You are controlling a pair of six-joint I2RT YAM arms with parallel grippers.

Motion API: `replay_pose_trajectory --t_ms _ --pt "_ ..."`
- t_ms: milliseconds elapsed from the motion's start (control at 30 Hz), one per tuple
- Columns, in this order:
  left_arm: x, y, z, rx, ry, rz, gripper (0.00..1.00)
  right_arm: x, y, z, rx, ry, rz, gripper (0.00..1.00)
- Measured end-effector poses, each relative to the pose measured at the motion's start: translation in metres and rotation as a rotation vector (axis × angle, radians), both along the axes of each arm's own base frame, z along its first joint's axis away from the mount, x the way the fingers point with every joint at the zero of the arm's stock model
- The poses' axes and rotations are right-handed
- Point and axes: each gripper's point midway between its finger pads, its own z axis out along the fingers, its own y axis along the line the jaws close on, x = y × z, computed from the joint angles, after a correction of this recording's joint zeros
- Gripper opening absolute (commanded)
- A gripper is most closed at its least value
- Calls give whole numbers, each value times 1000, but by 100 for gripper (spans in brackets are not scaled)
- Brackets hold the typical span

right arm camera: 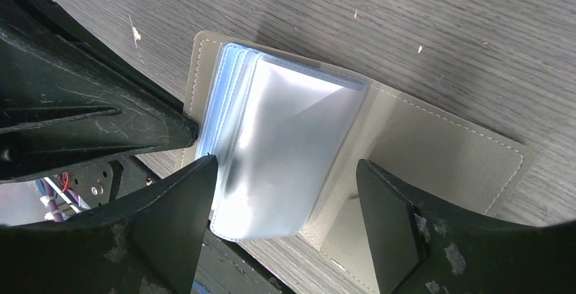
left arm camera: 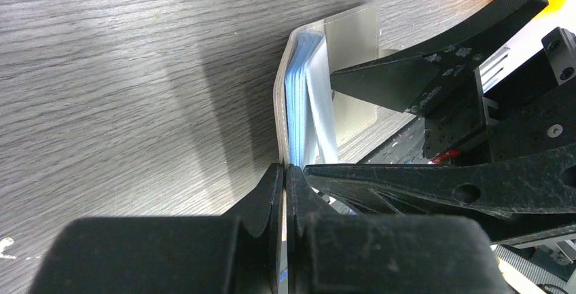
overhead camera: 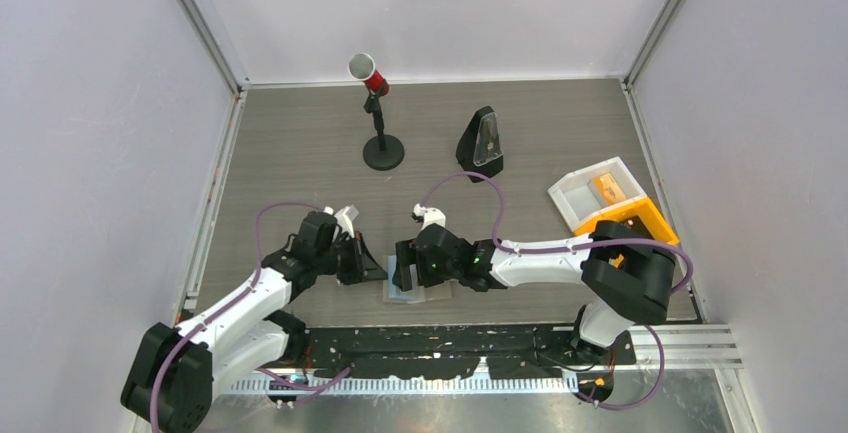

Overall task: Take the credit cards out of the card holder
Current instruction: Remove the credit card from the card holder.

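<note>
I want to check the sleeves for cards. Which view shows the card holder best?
Right wrist: the card holder lies open on the table, its grey cover and translucent sleeves seen nearly face-on. Left wrist shows it only edge-on; top external shows a small, partly hidden patch.

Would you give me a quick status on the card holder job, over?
Left gripper shut on the card holder at its cover edge. Right gripper open, straddling the clear sleeves. No card showing there. Nothing blocking.
</note>
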Motion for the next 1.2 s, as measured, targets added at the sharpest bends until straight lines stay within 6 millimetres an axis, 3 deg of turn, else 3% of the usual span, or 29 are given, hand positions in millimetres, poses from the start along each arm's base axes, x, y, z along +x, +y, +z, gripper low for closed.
replay_pose_trajectory --t_ms 167,567,933,1200 --pt "0 0 0 0 4 1 0 0 1 1 5 8 -5 84" --pt "0 0 0 -2 12 14 0 2 -3 0 -36 2 -31 71" --pt "1 1 -5 14 24 19 0 6 -30 17 -78 -49 -87 70" --pt "1 2 -9 31 34 7 0 10 -63 23 -161 -102 -139 70"
